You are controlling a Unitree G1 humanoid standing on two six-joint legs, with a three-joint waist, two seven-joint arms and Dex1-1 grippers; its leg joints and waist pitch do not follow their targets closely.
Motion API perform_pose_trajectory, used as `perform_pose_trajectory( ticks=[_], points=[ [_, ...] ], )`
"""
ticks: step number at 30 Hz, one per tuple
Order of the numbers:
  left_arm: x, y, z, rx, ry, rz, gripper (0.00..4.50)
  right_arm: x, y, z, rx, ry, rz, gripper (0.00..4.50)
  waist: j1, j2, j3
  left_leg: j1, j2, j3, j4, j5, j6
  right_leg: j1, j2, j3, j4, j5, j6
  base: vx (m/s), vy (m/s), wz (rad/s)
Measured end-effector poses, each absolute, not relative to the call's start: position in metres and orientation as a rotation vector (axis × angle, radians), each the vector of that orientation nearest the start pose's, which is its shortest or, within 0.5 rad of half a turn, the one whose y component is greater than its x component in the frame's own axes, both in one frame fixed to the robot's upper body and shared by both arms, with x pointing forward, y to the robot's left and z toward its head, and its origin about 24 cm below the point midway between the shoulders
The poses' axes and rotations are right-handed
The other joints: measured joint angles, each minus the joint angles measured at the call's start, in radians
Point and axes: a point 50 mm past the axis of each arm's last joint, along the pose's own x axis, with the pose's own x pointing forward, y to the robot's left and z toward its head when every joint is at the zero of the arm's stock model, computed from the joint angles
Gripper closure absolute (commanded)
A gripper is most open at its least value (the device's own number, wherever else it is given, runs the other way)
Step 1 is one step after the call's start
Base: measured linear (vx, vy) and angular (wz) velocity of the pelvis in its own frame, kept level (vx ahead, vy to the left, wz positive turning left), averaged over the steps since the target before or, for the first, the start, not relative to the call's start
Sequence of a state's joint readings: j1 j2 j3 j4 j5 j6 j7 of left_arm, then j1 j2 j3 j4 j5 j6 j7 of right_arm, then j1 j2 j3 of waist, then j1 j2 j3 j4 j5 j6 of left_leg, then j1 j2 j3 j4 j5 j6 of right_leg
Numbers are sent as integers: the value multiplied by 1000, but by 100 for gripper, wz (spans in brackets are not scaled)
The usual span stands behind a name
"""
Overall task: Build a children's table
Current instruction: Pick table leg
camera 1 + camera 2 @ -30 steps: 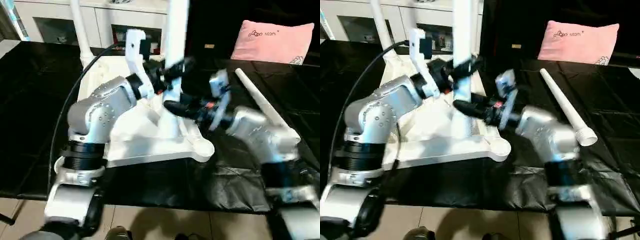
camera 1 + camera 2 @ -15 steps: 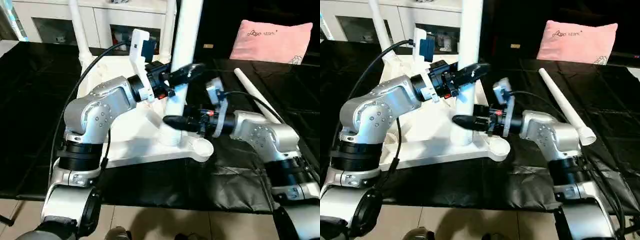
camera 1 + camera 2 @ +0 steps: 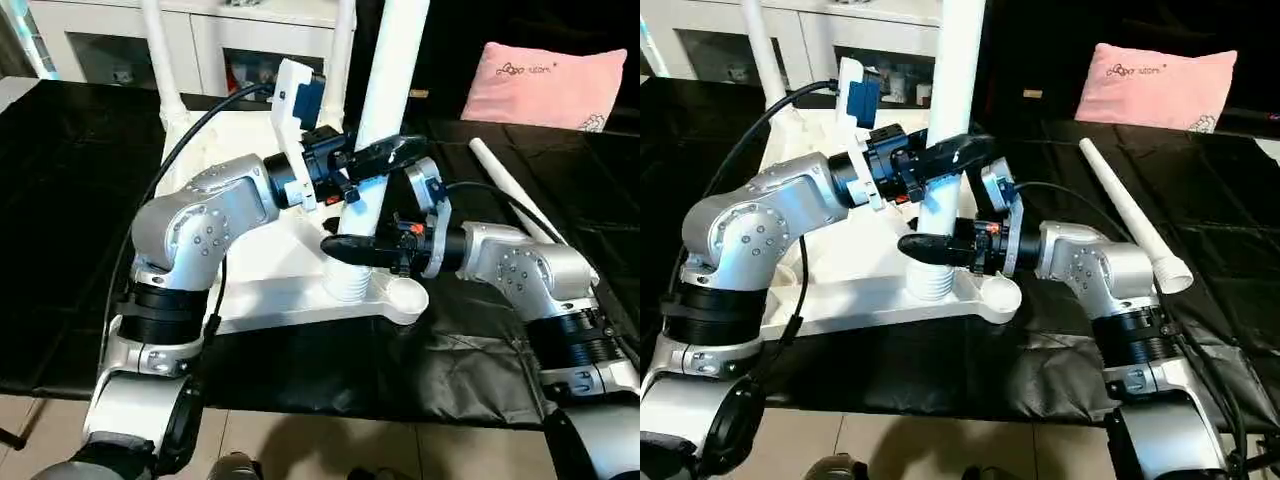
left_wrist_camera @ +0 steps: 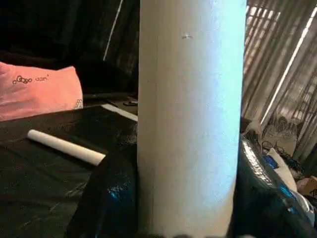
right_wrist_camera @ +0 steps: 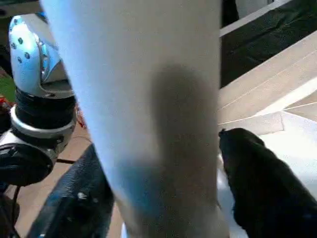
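The white tabletop (image 3: 270, 300) lies underside up on the black table. A white leg (image 3: 395, 70) stands on it, leaning slightly, with its ribbed foot (image 3: 350, 285) just beside the empty front right corner socket (image 3: 405, 294). My left gripper (image 3: 385, 157) is shut on the leg's middle; its black fingers (image 4: 109, 198) press both sides of the leg (image 4: 188, 124). My right gripper (image 3: 348, 248) holds the same leg (image 5: 148, 99) lower down, with a finger (image 5: 252, 183) on each side. Two more legs (image 3: 157, 50) (image 3: 343, 50) stand in the far corners.
A loose white leg (image 3: 515, 200) lies on the black table to the right of my right forearm. A pink pillow (image 3: 555, 85) sits at the far right. A white cabinet (image 3: 110, 50) stands behind the table. The table's front edge runs above the tiled floor (image 3: 330, 450).
The held leg has shifted right and now leans, its foot down by the front right corner socket. My right gripper has moved in against the leg's lower part.
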State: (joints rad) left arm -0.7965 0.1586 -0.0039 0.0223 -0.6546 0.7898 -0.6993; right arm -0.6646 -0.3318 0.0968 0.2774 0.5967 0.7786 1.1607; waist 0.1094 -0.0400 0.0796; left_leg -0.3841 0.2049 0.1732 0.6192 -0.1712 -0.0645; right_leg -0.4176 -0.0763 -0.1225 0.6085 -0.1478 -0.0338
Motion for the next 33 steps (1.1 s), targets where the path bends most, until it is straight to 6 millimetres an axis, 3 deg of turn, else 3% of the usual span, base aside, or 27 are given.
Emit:
perform_pose_trajectory(
  ticks=[9, 17, 18, 19, 33],
  points=[
    [318, 60, 213, -296, 15, -1245, 265, 313, -107, 130, 352, 355, 1458, 228, 1, 0, 0, 0, 0, 0, 0, 0, 0, 0, 0, 0, 0, 0, 0, 0, 0, 0],
    [320, 59, 210, -283, 25, -1237, 265, 313, -107, 130, 334, 349, 1461, 246, 1, 0, 0, 0, 0, 0, 0, 0, 0, 0, 0, 0, 0, 0, 0, 0, 0, 0],
    [320, 59, 210, -283, 24, -1237, 209, 313, -107, 130, 333, 349, 1461, 246, 1, 0, 0, 0, 0, 0, 0, 0, 0, 0, 0, 0, 0, 0, 0, 0, 0, 0],
    [319, 59, 210, -292, 26, -1240, 195, 313, -107, 130, 332, 347, 1461, 247, 0, 0, 0, 0, 0, 0, 0, 0, 0, 0, 0, 0, 0, 0, 0, 0, 0, 0],
    [315, 62, 220, -534, 45, -1298, 89, 315, -93, 132, 354, 275, 1451, 252, 0, 0, 0, 0, 0, 0, 0, 0, 0, 0, 0, 0, 1, 0, 0, 0, 0, 0]
  ],
)
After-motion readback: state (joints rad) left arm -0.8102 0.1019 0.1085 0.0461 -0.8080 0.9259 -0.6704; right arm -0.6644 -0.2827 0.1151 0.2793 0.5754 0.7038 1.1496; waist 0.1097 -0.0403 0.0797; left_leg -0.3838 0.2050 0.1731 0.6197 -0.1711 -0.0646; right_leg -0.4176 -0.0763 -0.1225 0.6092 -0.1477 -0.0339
